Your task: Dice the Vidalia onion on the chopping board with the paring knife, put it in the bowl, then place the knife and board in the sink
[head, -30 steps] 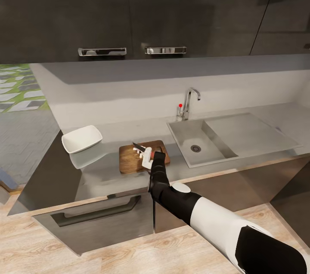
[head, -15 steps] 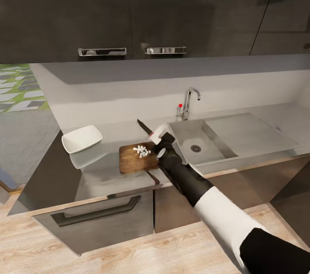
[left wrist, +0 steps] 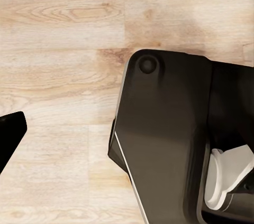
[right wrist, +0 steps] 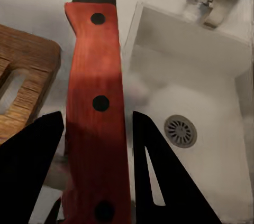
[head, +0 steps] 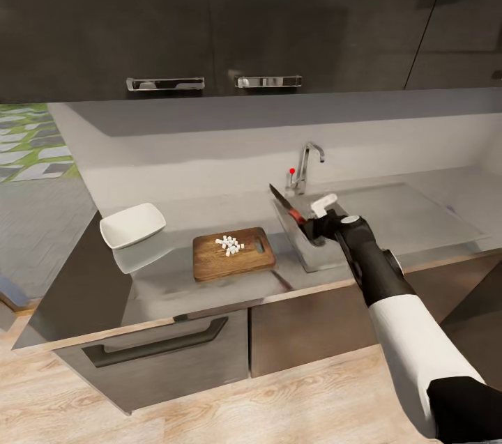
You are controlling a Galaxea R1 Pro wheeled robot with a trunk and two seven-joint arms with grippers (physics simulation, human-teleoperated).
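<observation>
Grey countertop [head: 174, 270], right tool [head: 315, 218] clamped on paring knife [head: 287, 206] over sink [head: 328, 249], blade tip toward backsplash, left tool's grip unclear.

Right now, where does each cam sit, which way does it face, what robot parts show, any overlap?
Head: up on the robot, facing forward-down at the long grey countertop; right arm visible.
Left wrist: on the left arm, facing the light wooden floor; dark robot body visible.
Right wrist: along the right gripper, shut on the red-handled paring knife.
Head and right wrist share the knife, grey steel sink and dark brown wooden chopping board.
</observation>
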